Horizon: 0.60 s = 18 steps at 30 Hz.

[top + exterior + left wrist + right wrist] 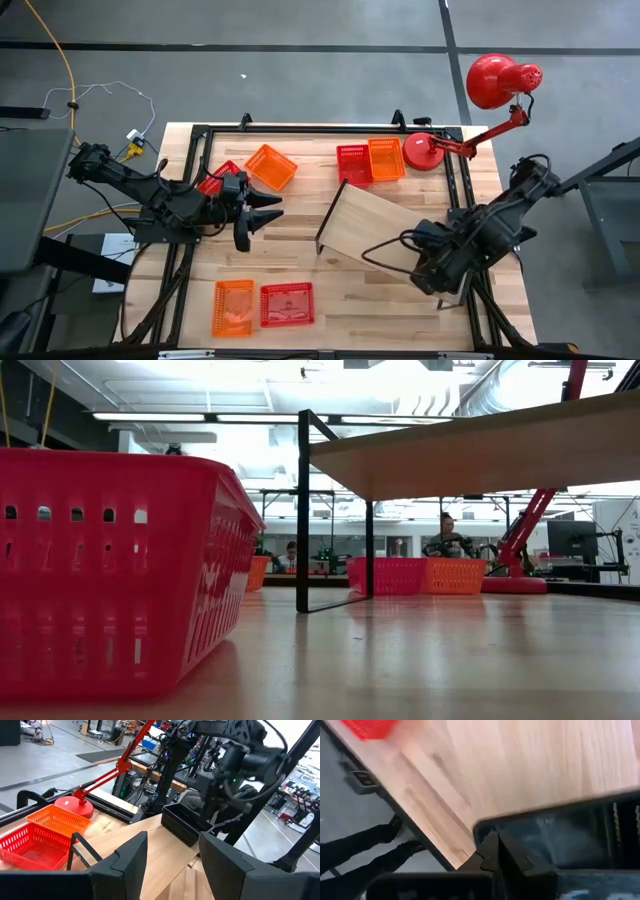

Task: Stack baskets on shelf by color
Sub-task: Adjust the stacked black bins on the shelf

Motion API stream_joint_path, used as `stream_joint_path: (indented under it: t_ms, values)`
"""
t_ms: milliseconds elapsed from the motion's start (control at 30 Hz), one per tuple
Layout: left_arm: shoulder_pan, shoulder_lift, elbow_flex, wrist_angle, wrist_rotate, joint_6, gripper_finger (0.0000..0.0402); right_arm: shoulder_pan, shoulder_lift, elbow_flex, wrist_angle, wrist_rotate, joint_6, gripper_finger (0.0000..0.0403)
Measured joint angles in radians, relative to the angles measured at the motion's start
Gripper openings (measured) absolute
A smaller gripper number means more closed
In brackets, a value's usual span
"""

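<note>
The shelf [385, 228], a pale board, stands slantwise mid-table on its black bracket [303, 510]. My right gripper [492, 851] is shut and empty over a black basket [186, 824] at the shelf's right end. My left gripper [170, 857] hovers open and empty at the table's left [262, 212], pointing toward the shelf. Beside it lie a red basket [216, 180] and an orange basket [271, 166]. A red [354, 164] and an orange basket [386, 158] sit side by side at the far edge. An orange [233, 306] and a red basket [287, 304] sit near the front edge. My right gripper is at a corner of the black basket, with nothing between its two shut fingers. The fingers come from above, pointing steeply down. The basket rests on the shelf below them, its open side up, over the table's near right part.
A red desk lamp stands at the far right, its round base [424, 153] next to the orange basket and its head [494, 78] beyond the table. Black frame rails run along the table's edges. Bare wood lies between the shelf and the front baskets.
</note>
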Motion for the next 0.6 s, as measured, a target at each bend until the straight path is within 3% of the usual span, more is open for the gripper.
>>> stream_joint_path:
  t_ms: [167,300,600]
  values:
    - [0.0,0.0,0.0,0.0,0.0,0.0,0.0165,-0.026,0.0,0.025,0.002,0.124,-0.07,0.0]
    - [0.001,0.0,0.0,0.0,-0.001,0.0,0.0165,-0.092,0.011,0.024,-0.002,0.161,-0.139,0.0]
    - [0.001,0.0,0.0,0.001,-0.003,-0.008,0.0165,-0.274,0.061,0.023,-0.002,0.111,-0.336,0.0]
